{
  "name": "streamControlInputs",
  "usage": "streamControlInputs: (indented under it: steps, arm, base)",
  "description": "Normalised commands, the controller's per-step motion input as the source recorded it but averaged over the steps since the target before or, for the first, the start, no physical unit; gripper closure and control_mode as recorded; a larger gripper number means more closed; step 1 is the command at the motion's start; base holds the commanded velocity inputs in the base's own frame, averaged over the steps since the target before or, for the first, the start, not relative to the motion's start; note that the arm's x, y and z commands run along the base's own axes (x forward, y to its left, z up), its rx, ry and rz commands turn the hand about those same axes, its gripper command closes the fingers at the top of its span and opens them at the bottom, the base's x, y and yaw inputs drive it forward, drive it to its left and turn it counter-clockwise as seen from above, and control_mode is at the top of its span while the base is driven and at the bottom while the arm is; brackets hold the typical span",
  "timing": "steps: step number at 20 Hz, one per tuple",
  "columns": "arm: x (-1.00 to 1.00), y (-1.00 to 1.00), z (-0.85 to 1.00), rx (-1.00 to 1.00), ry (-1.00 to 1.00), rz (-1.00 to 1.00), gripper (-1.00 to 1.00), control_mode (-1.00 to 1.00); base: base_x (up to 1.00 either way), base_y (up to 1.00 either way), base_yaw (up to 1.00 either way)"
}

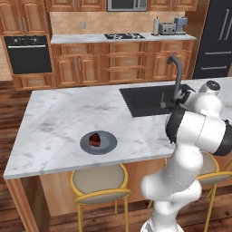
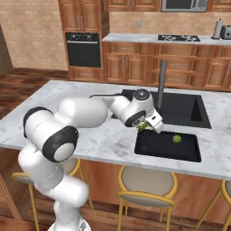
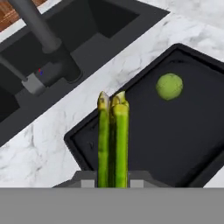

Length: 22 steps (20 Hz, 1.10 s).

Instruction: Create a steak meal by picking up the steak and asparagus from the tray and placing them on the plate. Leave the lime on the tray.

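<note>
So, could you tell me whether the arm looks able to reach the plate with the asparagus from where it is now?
Probably yes: the claw holds the asparagus above the tray, and bare counter lies between it and the plate.

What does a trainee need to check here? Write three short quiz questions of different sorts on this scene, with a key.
1. True or false: the small dark red-brown steak lies on the round dark grey plate.
2. Which item is left on the flat black rectangular tray? A) the round yellow-green lime B) a steak C) a spoon
3. Fill in: the gripper is shut on the thin green ____.

Key: 1 true; 2 A; 3 asparagus, seen in the hand view above the tray's near corner, beside the black sink basin.
</note>
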Motion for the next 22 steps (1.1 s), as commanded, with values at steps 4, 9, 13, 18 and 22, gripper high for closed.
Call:
streamControlInputs:
  steps: [4,9,13,18,22]
  arm:
    - [-0.29,0.99,0.88,0.00,0.01,0.17,1.00,-1.00]
    - [-0.31,1.00,0.73,0.00,0.10,0.27,1.00,-1.00]
    - [-0.19,1.00,0.57,0.00,0.17,0.31,1.00,-1.00]
    - [-0.02,1.00,0.27,0.03,0.17,0.33,1.00,-1.00]
    - [-0.01,1.00,-0.02,0.10,0.16,0.35,1.00,-1.00]
  base:
    - [0.00,0.00,0.00]
    - [0.00,0.00,0.00]
    - [0.00,0.00,0.00]
    - [0.00,0.00,0.00]
    - [0.00,0.00,0.00]
